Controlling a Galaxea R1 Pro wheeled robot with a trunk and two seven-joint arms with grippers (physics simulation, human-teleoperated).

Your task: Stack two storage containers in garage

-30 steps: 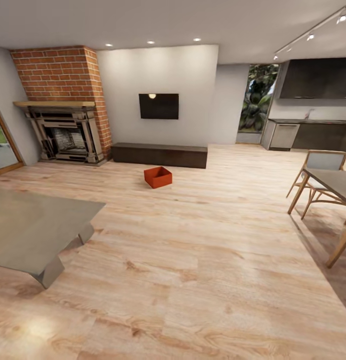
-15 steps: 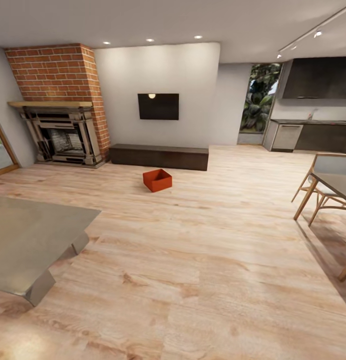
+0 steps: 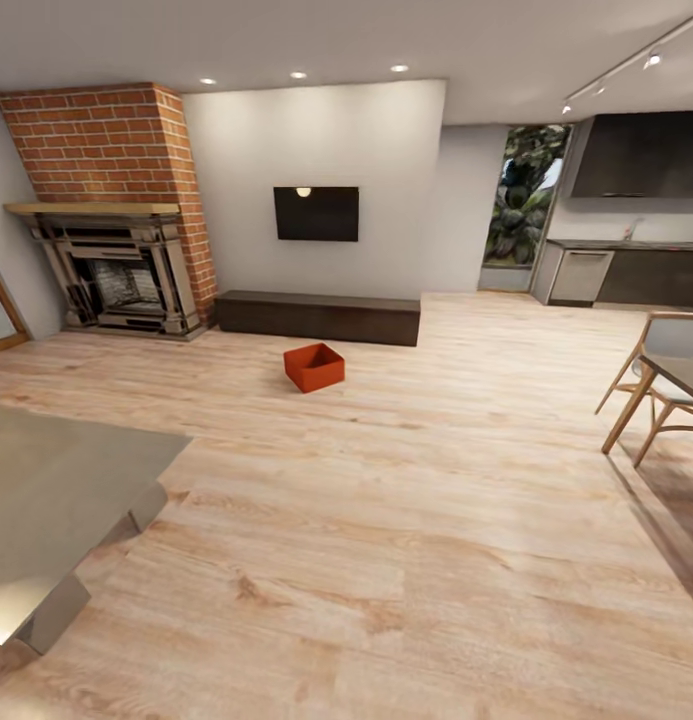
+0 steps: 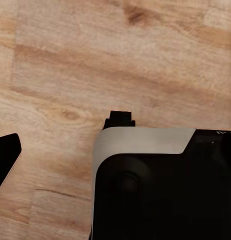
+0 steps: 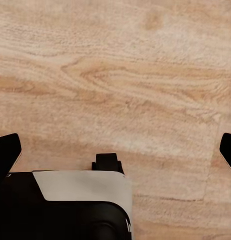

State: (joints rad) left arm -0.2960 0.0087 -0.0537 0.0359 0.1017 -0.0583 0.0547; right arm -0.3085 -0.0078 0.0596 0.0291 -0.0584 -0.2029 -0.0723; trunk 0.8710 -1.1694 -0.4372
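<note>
One storage container, a small deep red-orange lidless box, stands on the light wood planks of the living room, a little in front of the long dark cabinet. It is far ahead of me in the head view. My right gripper hangs open over bare planks, its black fingertips at the two sides of the right wrist view with nothing between them. In the left wrist view one black fingertip of my left gripper shows wide to the side, over planks and my own base.
A grey low table fills the near left. A red-brick fireplace and a wall TV stand at the back. Wooden chairs and a dining table are at the right. My white and black base shows below the grippers.
The whole head view has shifted: the grey table has slid toward the lower left and the chairs toward the right edge. The camera has moved; the container has stayed in its place on the planks.
</note>
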